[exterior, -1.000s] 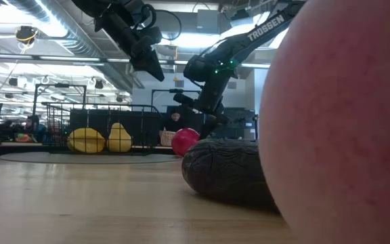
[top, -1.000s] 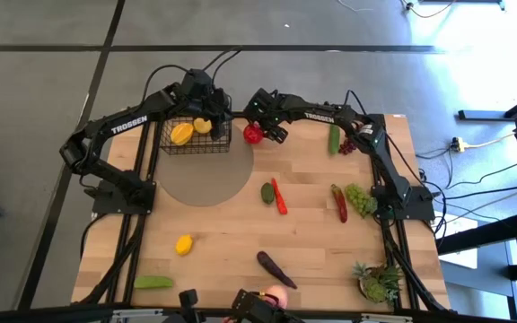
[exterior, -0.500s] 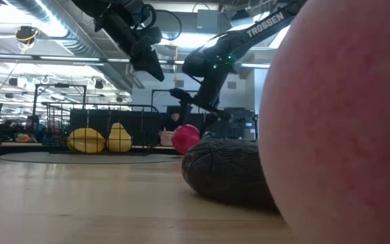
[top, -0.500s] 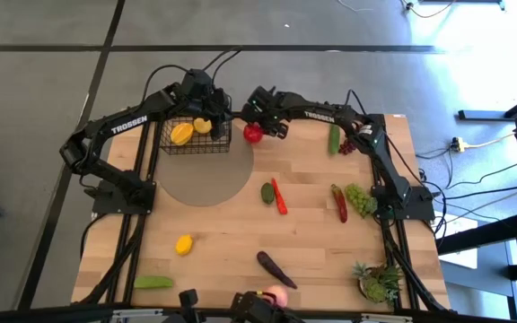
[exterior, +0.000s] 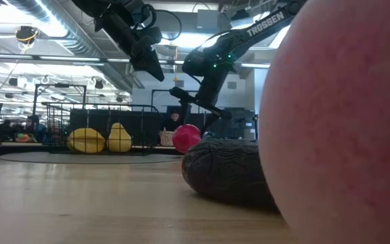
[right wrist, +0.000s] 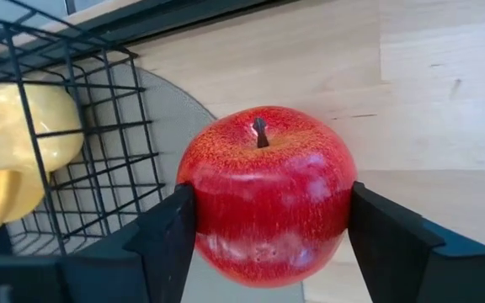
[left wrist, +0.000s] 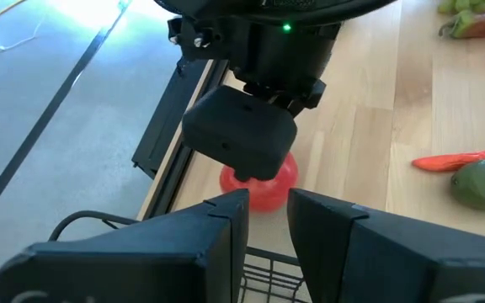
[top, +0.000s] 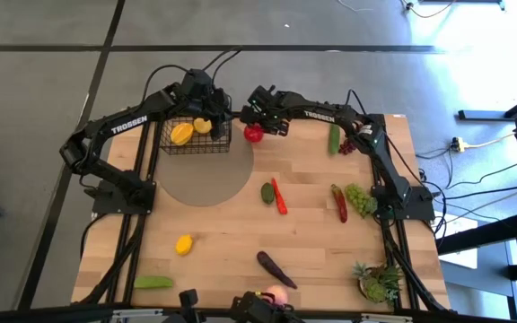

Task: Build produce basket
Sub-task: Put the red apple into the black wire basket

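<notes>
The black wire basket (top: 196, 136) stands on a grey round mat at the far left, with two yellow fruits (top: 190, 131) inside; it also shows in the low view (exterior: 107, 129). My right gripper (top: 258, 124) is shut on a red apple (top: 253, 134) just right of the basket. My left gripper (top: 208, 111) hangs above the basket's right part, its fingers (left wrist: 226, 227) a narrow gap apart and empty. My right gripper pinches the red apple's two opposite sides (right wrist: 199, 202) between its two fingers (right wrist: 168, 240). The fingers slant down from the table's far right. The apple sits upright, stem (right wrist: 261, 132) up, just off the table beside the basket's wall (right wrist: 99, 126).
On the table lie a lemon (top: 184, 244), a cucumber (top: 153, 282), an eggplant (top: 275, 267), a peach (top: 277, 297), a green fruit (top: 267, 191), chilies (top: 279, 196), grapes (top: 360, 199) and another cucumber (top: 334, 139). A potted plant (top: 380, 281) stands near right.
My right gripper has risen a little with the red apple, which stays upright next to the basket.
</notes>
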`<state>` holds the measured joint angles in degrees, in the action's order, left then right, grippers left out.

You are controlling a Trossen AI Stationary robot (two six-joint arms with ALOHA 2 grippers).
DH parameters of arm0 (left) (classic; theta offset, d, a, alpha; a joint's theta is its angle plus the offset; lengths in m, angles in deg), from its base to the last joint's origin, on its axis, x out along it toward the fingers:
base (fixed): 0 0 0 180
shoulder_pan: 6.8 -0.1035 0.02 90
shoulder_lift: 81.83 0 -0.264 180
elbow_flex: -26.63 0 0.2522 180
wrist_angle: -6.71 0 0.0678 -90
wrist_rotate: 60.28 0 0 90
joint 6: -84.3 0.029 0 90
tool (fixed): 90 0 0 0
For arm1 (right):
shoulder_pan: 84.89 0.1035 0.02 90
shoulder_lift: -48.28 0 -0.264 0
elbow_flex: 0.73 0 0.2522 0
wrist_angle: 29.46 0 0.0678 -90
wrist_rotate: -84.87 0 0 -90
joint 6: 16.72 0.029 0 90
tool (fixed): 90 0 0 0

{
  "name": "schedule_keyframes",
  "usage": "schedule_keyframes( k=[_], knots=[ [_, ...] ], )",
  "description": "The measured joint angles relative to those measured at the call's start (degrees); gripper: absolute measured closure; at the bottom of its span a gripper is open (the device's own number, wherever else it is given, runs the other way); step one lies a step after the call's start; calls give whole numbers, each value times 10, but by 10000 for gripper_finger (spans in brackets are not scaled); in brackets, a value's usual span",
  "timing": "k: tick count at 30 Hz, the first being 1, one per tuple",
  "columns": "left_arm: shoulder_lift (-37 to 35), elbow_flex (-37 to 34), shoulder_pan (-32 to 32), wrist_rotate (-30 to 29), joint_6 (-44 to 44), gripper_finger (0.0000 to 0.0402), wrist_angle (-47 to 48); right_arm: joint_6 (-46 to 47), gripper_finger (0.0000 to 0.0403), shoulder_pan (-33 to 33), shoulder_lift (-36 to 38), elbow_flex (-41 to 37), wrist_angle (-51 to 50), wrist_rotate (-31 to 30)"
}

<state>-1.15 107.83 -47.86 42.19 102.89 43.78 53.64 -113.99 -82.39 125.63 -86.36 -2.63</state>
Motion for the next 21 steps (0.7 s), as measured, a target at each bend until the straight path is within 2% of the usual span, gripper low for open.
schedule_keyframes(
  k=[21],
  knots=[
    [0, 0, 0, 0, 0, 327, 0, 0, 146, 0, 1, 0, -16, 5]
  ],
)
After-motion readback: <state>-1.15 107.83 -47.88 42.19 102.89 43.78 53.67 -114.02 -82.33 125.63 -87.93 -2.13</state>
